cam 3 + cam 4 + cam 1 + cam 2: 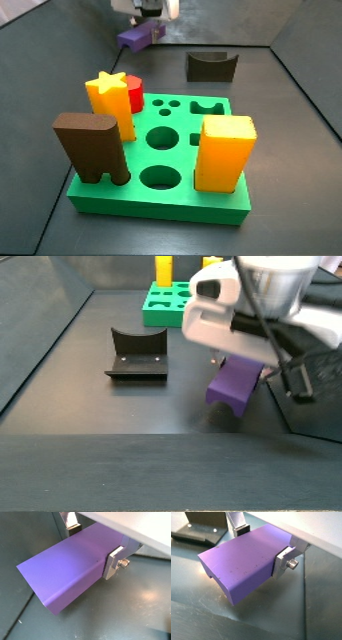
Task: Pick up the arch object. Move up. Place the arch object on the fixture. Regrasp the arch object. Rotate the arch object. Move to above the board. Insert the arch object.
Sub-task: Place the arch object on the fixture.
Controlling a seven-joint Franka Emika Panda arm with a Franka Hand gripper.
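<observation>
The gripper (93, 546) is shut on the arch object (67, 569), a long purple block with a notch along one side. Its silver fingers (284, 562) clamp the block's two sides in both wrist views (241, 564). In a side view the gripper (147, 22) holds the block (136, 37) above the floor at the back, near the middle, left of the fixture (209, 66). In a side view the block (234, 384) hangs to the right of the dark fixture (136, 354). The green board (160, 160) is nearer, with the arch-shaped hole (205, 107) open.
On the board stand a dark brown tall block (91, 148), an orange-yellow square block (225, 152), a yellow star peg (112, 100) and a red peg (134, 95). The bin walls rise around the dark floor (120, 406). The fixture's base plate shows in a wrist view (198, 532).
</observation>
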